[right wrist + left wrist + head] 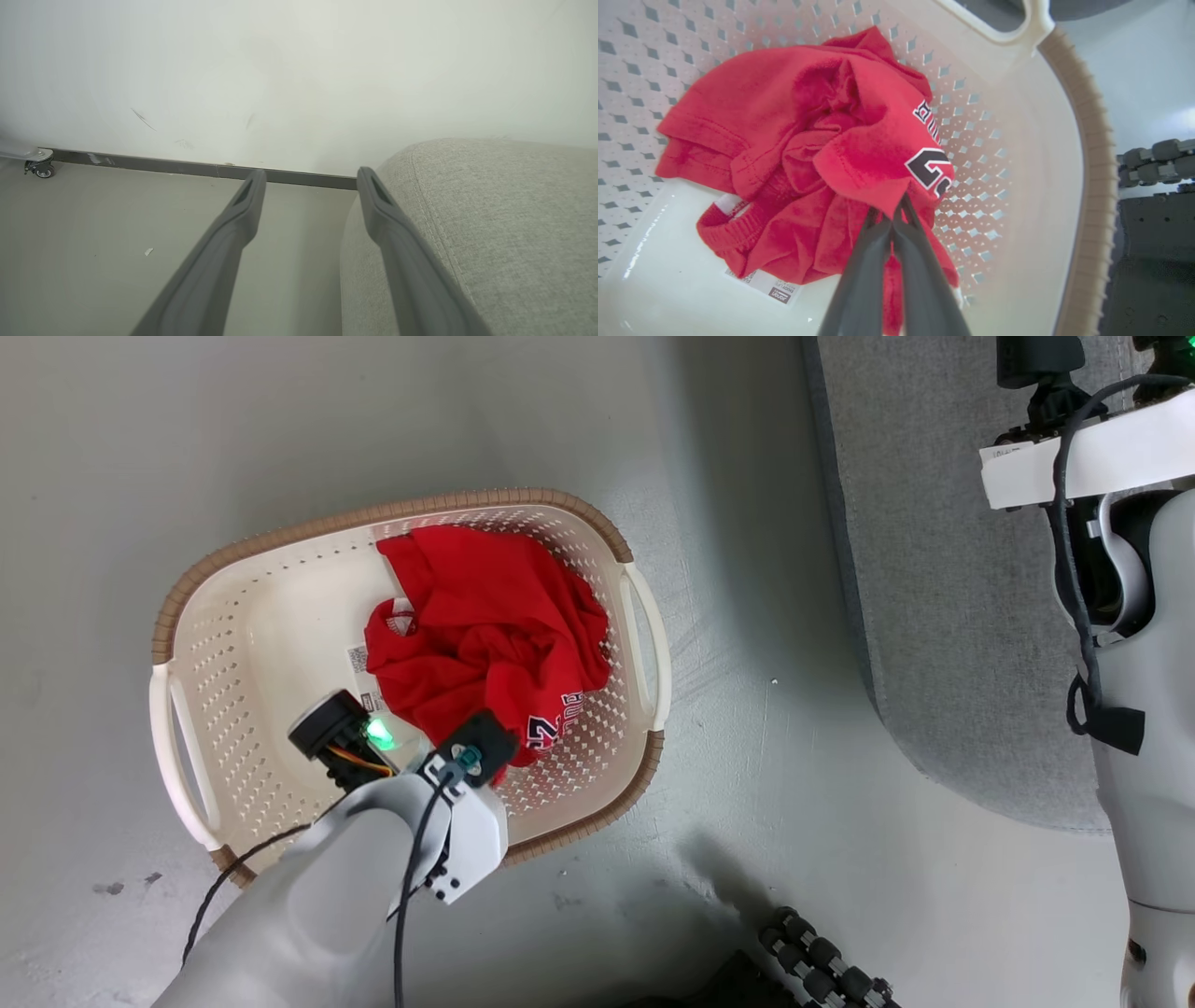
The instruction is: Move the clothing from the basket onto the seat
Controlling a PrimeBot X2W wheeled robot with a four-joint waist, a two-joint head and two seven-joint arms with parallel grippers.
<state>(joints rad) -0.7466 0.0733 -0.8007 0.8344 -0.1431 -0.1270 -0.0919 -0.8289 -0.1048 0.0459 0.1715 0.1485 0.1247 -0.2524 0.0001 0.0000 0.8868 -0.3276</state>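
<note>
Clothing (pixel 485 635), bright red and crumpled with navy-and-white numbers, lies in the cream basket (pixel 271 616) on the floor (pixel 794 803) in the head view, with the grey seat (pixel 952 616) to its right. Left wrist view: the left claw (pixel 896 205), pressed together, pinches a red fold. Right wrist view: the right claw (pixel 310 177) is spread wide beside the seat.

Finds bright red clothing (pixel 485 625), a navy-and-white number showing, crumpled inside the cream-white perforated basket (pixel 411 509) with brown rim band, upright on the pale floor (pixel 794 821), near but apart from the light grey seat (pixel 952 569).
</note>
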